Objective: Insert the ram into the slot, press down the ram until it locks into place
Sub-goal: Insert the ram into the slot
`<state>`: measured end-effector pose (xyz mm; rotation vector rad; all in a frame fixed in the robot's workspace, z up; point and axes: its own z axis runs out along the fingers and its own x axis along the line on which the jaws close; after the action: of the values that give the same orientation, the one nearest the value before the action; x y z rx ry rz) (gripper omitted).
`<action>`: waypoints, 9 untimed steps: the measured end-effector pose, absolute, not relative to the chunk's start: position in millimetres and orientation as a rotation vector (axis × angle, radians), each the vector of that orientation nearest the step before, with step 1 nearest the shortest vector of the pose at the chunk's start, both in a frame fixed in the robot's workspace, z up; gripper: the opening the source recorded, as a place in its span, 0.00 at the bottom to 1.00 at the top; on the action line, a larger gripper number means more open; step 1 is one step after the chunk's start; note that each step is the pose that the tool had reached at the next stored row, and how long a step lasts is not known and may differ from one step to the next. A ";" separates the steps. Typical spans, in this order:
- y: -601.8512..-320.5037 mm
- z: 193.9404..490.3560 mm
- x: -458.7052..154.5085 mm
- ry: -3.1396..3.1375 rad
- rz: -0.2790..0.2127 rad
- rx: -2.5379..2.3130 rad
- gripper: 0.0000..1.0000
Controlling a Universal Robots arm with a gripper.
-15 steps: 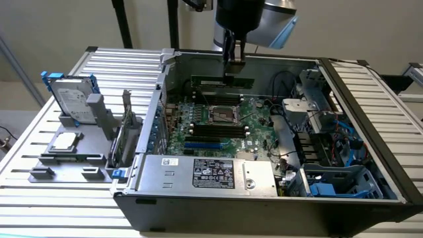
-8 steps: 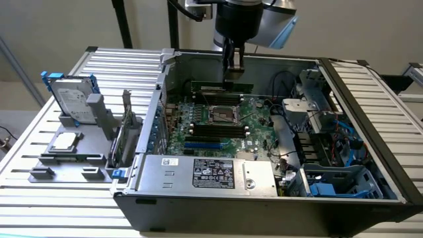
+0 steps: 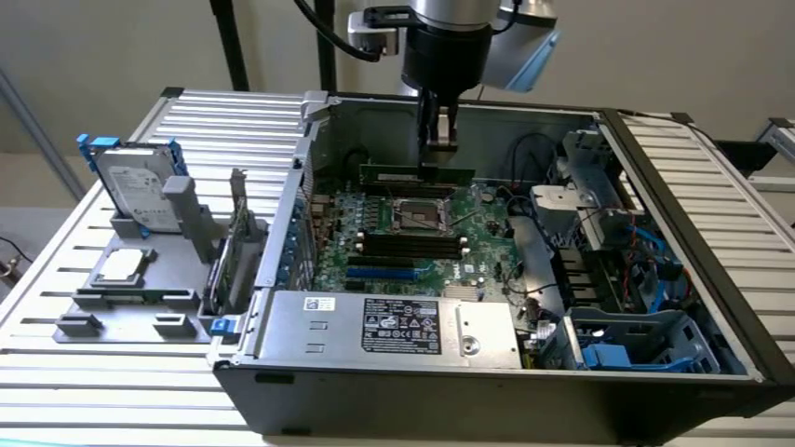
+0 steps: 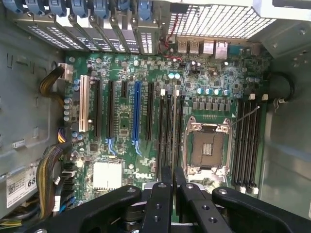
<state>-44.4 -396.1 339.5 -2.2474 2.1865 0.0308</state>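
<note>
One ram (image 3: 391,174) | pinched at top edge by tool (image 3: 437,160) | hanging above motherboard (image 3: 491,228)

Looks like a robotics lab, set up for computer assembly trials. Told by a slatted aluminium table (image 3: 100,391) carrying an opened desktop case (image 3: 497,396), green motherboard (image 3: 478,219) laid bare inside. Told also by a grey parts fixture (image 3: 125,303) at nine o'clock of the case in the exterior view, with a hard drive (image 3: 134,186) standing in it. At twelve o'clock, an industrial robot arm (image 3: 448,37) reaching down, fingers (image 3: 448,130) clamped on the ram (image 3: 397,173), before a plain pale wall (image 3: 112,47).
</note>
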 end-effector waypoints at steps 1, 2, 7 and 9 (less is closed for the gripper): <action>-396.6 337.9 -44.4 2.186 0.030 -2.247 0.13; -397.2 336.2 -44.4 2.186 0.030 -2.247 0.13; -399.2 329.0 -44.4 2.185 0.024 -2.246 0.13; -399.8 326.3 -44.4 2.185 0.021 -2.246 0.13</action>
<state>-44.4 -399.8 326.3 -2.2459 2.1852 0.0209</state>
